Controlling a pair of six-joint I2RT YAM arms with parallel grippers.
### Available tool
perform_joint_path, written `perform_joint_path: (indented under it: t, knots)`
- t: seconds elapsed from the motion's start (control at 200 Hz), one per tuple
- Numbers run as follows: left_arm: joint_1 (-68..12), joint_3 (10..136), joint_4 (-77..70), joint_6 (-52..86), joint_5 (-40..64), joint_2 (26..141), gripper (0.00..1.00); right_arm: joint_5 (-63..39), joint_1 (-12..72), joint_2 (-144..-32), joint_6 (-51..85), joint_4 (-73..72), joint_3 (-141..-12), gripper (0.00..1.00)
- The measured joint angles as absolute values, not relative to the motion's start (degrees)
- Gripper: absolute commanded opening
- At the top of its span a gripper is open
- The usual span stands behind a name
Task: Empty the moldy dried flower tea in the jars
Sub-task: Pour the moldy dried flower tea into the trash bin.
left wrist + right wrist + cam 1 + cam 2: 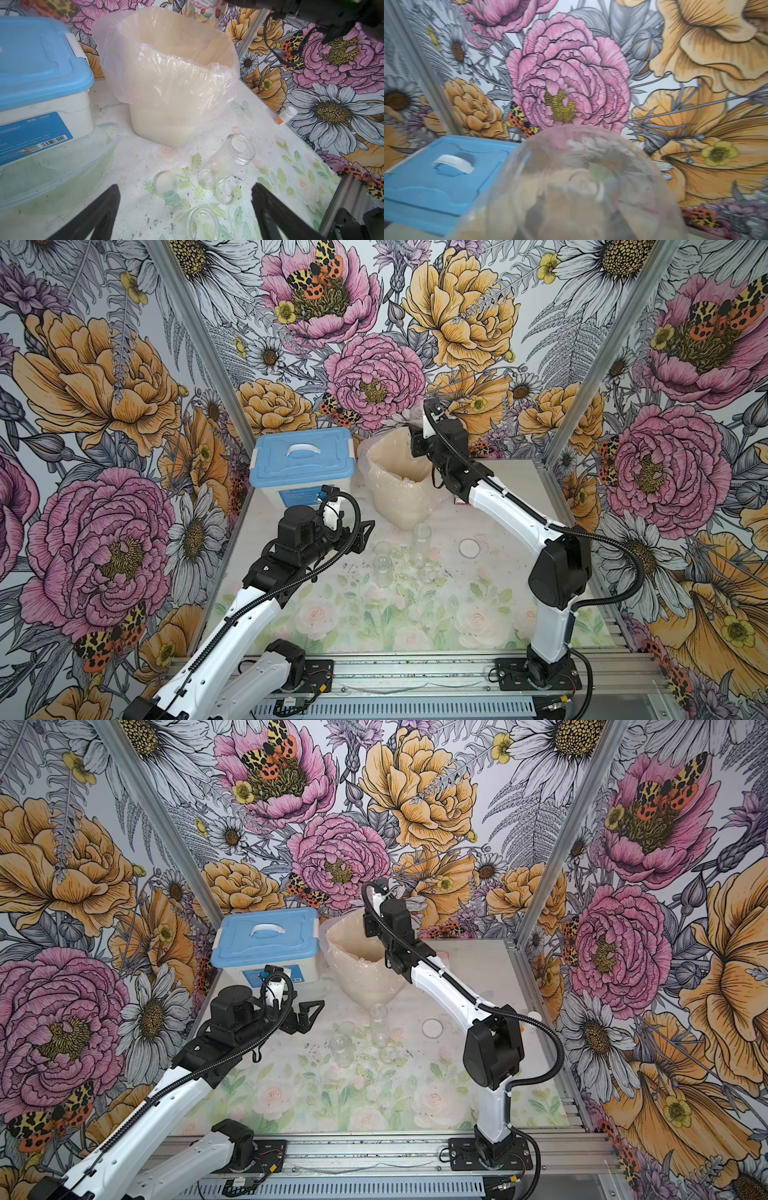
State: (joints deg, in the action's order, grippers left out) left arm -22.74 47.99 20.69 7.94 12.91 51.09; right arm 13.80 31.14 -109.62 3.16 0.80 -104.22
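Note:
My right gripper (577,204) is shut on the wide labelled jar (199,25), which hangs tilted mouth-down over the lined bin (399,493). Seen through its clear wall (581,166), the jar looks empty. Two plain clear jars stand open and empty in both top views (420,545) (341,1050); the left wrist view shows them as well (228,160) (202,223). My left gripper (185,187) hovers open just left of them, holding nothing. The dried flower tea is out of view; only dark crumbs (153,222) dot the tabletop.
A blue-lidded white box (301,460) stands at the back left, with a clear shallow tub (62,166) in front of it. Small clear lids (166,185) (225,193) lie among the jars, a round white lid (469,548) to their right. A tiny orange-labelled bottle (284,116) stands by the right wall.

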Motion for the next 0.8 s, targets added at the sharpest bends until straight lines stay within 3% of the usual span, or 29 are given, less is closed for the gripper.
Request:
perform_joint_path:
  t: [0.13,0.305,0.5,0.67,0.8]
  knots:
    - [-22.7,48.0,20.7,8.0,12.9,51.1,0.99,18.0,33.2,-109.6,-1.6,1.2,-104.4,0.21]
    - [-22.6,48.0,20.7,8.0,12.9,51.1,0.99,10.1,31.4,-109.5,8.6,1.1,-104.1,0.21]
    - [-22.6,48.0,20.7,8.0,13.0,51.2,0.99,17.0,32.7,-109.5,0.7,1.7,-104.2,0.23]
    - [-22.3,48.0,20.7,8.0,13.1,51.3,0.99,8.1,30.6,-109.4,11.7,2.0,-103.9,0.19]
    - [-22.3,48.0,20.7,8.0,13.1,51.4,0.99,13.2,30.1,-109.4,5.4,2.6,-104.1,0.21]
